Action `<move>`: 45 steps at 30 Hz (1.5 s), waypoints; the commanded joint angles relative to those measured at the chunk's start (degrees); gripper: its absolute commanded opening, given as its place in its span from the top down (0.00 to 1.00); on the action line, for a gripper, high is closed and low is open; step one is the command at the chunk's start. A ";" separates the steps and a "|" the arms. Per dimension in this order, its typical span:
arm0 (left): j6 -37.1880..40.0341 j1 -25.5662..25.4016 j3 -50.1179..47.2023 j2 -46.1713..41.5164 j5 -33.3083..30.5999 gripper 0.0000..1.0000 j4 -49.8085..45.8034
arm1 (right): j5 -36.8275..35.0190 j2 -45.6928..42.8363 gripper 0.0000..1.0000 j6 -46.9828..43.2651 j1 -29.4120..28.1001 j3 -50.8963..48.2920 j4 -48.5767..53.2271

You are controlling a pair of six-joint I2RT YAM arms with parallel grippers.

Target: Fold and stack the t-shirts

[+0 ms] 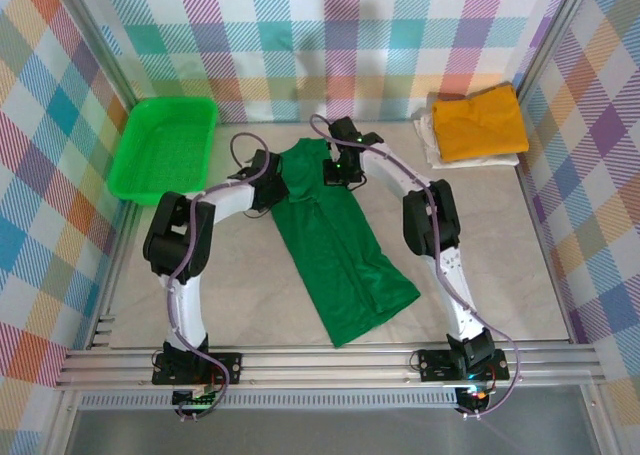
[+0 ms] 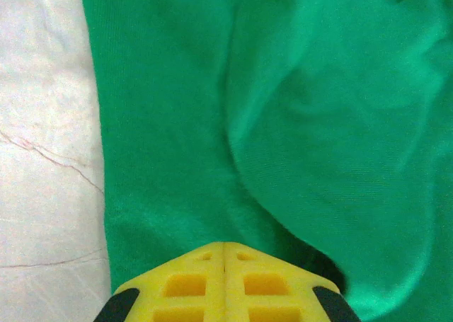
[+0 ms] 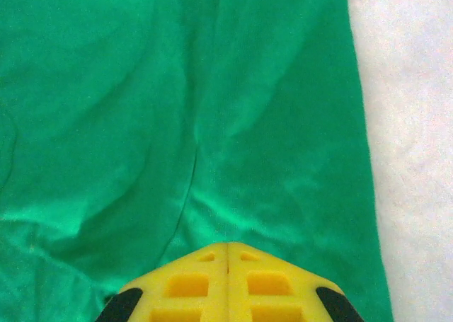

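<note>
A dark green t-shirt (image 1: 335, 260) lies as a long narrow strip down the middle of the table, its far end between my two grippers. My left gripper (image 1: 270, 180) is at the strip's far left edge. In the left wrist view its yellow fingertips (image 2: 224, 245) are pressed together on the green cloth (image 2: 283, 124). My right gripper (image 1: 338, 170) is at the far right edge, its tips (image 3: 227, 245) shut on the cloth (image 3: 177, 110), with creases running from them. A folded mustard yellow t-shirt (image 1: 478, 123) lies on a folded white t-shirt (image 1: 428, 140) at the back right.
A bright green mesh basket (image 1: 165, 145) stands at the back left corner. Pale tabletop (image 2: 42, 159) shows left of the shirt and also to its right (image 3: 417, 159). Plaid walls close in the back and sides.
</note>
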State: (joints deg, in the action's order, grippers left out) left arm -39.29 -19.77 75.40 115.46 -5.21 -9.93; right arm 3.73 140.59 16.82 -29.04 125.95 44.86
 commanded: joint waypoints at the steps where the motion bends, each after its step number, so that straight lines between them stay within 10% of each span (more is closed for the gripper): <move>1: -1.23 -0.70 3.68 2.40 -0.33 1.00 1.22 | 1.20 3.58 1.00 -1.06 0.21 5.02 3.94; 12: 3.85 -0.71 29.63 19.49 2.25 1.00 -9.80 | 5.83 -6.32 1.00 14.66 7.88 -14.20 -10.66; 22: 8.56 -0.88 72.58 40.52 8.70 1.00 -25.03 | 6.92 -13.00 1.00 12.88 11.68 -18.99 -13.22; 34: 9.10 -0.97 25.31 3.57 -1.47 1.00 -7.37 | 6.94 -16.06 1.00 1.82 8.00 -18.46 -9.93; 45: 5.87 -3.08 14.22 6.84 1.25 1.00 -2.96 | 2.73 -7.06 1.00 3.38 5.66 -11.68 -4.99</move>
State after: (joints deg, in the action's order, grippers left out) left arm -32.14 -22.48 89.71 118.89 -4.36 -14.22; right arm 7.94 130.37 20.08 -23.64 112.92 37.30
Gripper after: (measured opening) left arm 0.049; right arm 0.057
